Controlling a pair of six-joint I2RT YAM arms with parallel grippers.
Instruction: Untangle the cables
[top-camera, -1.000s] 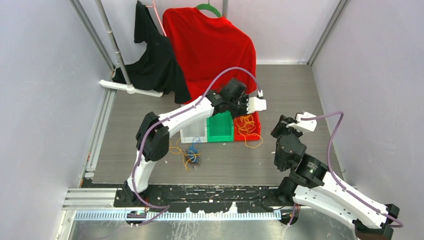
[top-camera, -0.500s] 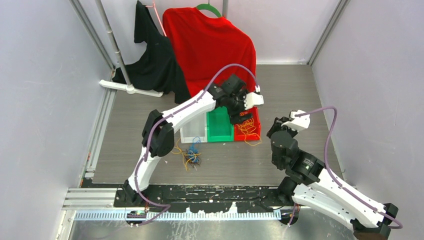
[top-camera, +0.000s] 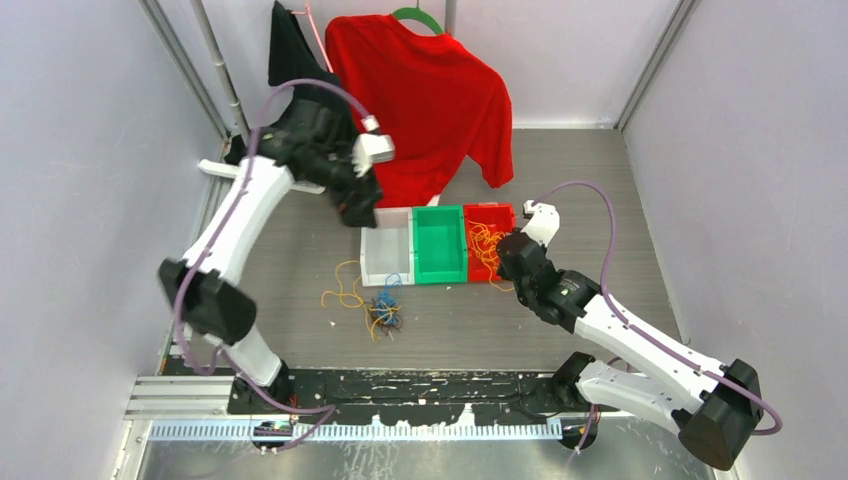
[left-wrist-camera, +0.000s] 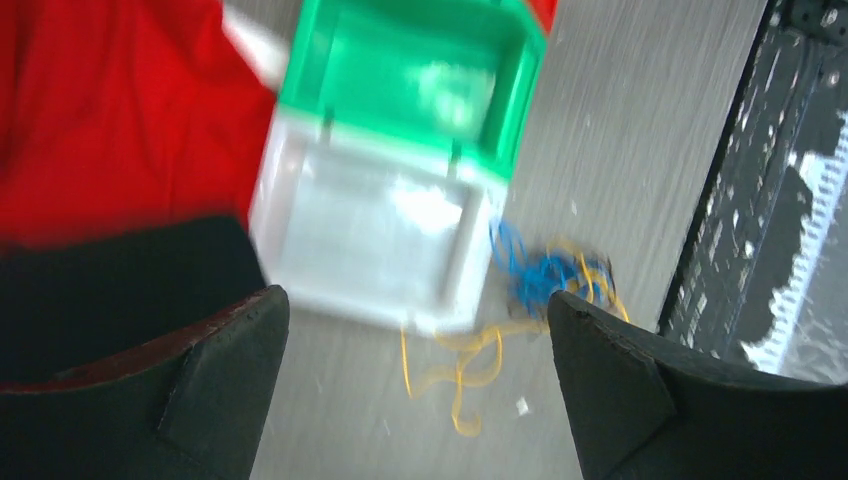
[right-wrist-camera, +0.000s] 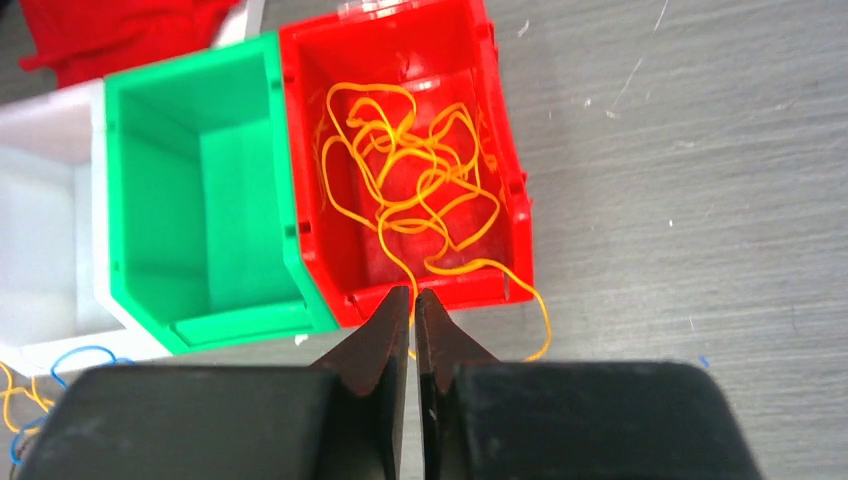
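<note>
The right fingers (right-wrist-camera: 385, 340) are pressed together at the red bin's (right-wrist-camera: 507, 190) near wall, and a strand of its orange cables (right-wrist-camera: 410, 190) runs into their tips. The left fingers (left-wrist-camera: 210, 380) gape wide, holding nothing, well apart from the blue-and-orange tangle (left-wrist-camera: 545, 280) on the worktop (left-wrist-camera: 600, 120).

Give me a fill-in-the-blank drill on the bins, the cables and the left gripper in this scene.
1. The rightmost bin, which holds orange-yellow cables, is coloured ___.
2. The empty middle bin is coloured ___.
3. The left gripper has its jaws ___.
4. The loose tangle on the table lies nearest the ___ bin.

Missing words: red; green; open; white.
</note>
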